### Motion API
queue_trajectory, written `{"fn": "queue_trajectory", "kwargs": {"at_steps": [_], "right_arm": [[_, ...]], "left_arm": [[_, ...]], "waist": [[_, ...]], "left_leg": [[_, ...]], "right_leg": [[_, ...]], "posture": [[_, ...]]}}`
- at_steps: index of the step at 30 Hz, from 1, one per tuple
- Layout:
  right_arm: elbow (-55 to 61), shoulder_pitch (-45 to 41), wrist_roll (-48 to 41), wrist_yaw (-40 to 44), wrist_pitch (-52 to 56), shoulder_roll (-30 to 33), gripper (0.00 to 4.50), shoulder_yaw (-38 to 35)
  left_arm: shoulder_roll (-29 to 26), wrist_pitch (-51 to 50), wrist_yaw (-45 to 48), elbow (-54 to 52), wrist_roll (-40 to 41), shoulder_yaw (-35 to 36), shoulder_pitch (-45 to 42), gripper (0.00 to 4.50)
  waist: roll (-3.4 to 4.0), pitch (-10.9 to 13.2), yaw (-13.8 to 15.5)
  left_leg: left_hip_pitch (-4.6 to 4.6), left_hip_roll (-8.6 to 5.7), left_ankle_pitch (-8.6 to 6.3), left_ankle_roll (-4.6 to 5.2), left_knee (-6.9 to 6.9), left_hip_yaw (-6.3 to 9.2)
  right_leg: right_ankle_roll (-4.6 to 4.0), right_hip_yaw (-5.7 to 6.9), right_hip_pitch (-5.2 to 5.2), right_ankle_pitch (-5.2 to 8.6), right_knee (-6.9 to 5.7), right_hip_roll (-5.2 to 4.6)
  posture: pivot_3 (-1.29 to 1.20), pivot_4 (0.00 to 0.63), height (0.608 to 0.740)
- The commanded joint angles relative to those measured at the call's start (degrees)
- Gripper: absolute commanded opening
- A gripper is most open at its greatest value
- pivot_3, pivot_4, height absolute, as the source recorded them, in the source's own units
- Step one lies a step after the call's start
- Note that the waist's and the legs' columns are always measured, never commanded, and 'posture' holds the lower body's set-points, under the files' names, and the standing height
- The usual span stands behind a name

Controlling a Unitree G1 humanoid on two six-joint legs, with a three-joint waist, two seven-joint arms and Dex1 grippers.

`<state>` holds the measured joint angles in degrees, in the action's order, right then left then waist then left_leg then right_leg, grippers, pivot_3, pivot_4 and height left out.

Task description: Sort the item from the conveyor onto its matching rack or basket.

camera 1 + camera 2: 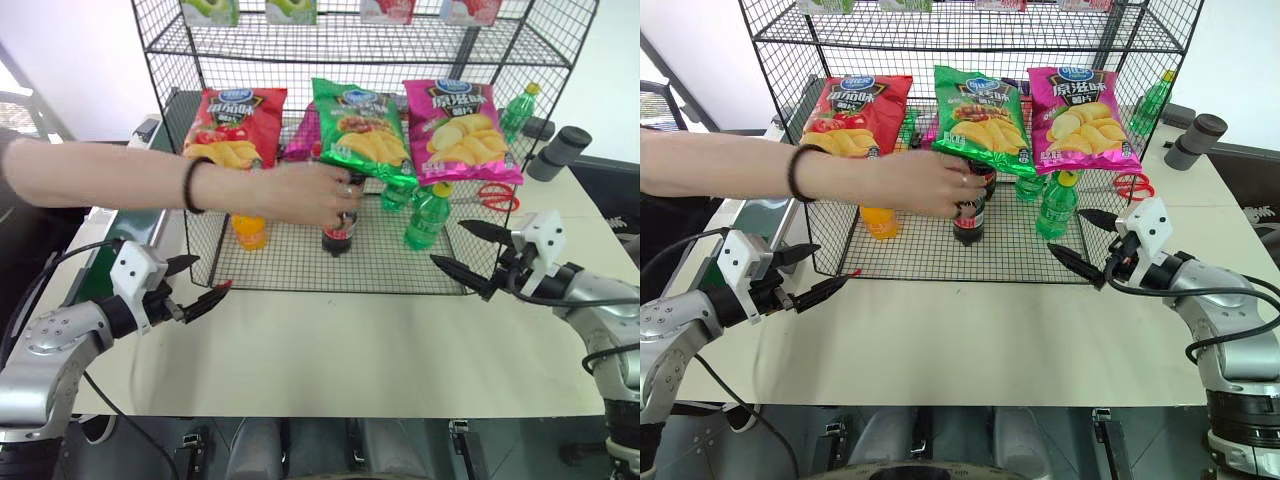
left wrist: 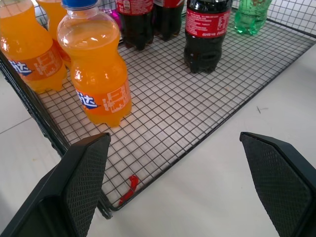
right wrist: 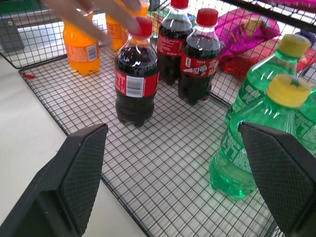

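Note:
The item, a small cola bottle (image 1: 337, 238) with a red cap and label, stands upright on the mesh bottom tray of the black wire rack (image 1: 300, 268). A person's hand (image 1: 310, 192) reaches in from the left, fingers on its cap. The right wrist view shows this bottle (image 3: 137, 79) in front of two more cola bottles (image 3: 197, 59). My left gripper (image 1: 205, 280) hovers open and empty off the rack's front left corner. My right gripper (image 1: 450, 243) is open and empty at the front right corner. The conveyor (image 1: 98, 252) runs along the table's left side.
Orange-drink bottles (image 1: 249, 230) stand at the tray's left and green bottles (image 1: 428, 215) at its right. Chip bags (image 1: 360, 125) hang above the bottles. Red scissors (image 1: 490, 195) and a black cylinder (image 1: 560, 150) lie on the table to the right of the rack. White tabletop (image 1: 340, 340) lies in front.

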<state>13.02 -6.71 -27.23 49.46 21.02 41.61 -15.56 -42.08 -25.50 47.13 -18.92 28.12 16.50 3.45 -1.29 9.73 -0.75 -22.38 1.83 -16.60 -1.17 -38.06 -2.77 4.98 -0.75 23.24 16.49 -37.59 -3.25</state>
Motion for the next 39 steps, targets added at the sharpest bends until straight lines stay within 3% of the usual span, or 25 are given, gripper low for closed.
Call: {"fn": "queue_trajectory", "kwargs": {"at_steps": [1, 23, 39], "right_arm": [[1.41, -0.09, -0.2, -0.02, -0.92, 0.06, 4.4, -0.28], [-3.4, 0.23, 1.72, 0.42, -6.93, -2.49, 4.4, 1.72], [-6.51, -2.69, 4.54, -0.58, -10.03, -6.3, 4.4, 6.39]], "left_arm": [[0.11, 1.02, -0.09, -0.71, 0.13, 0.28, -1.01, 4.5], [1.17, -0.15, -1.47, -1.89, 0.32, -0.03, -0.7, 4.5], [4.42, -2.04, -6.3, -3.71, 3.72, 4.49, 1.56, 4.5]], "waist": [[0.0, 0.0, 0.01], [0.0, 0.0, -0.01], [0.0, -0.01, -0.03]], "left_leg": [[0.0, 0.0, 0.0, 0.0, 0.0, 0.0], [0.0, 0.0, 0.0, 0.0, -0.01, 0.0], [0.02, 0.0, 0.0, 0.0, -0.04, 0.0]], "right_leg": [[0.0, 0.0, 0.0, 0.0, 0.0, 0.0], [0.0, 0.0, 0.0, 0.0, -0.02, 0.01], [0.01, 0.0, 0.0, 0.0, -0.06, -0.01]], "posture": [[0.0, 0.15, 0.74], [0.0, 0.15, 0.74], [0.0, 0.15, 0.74]]}}
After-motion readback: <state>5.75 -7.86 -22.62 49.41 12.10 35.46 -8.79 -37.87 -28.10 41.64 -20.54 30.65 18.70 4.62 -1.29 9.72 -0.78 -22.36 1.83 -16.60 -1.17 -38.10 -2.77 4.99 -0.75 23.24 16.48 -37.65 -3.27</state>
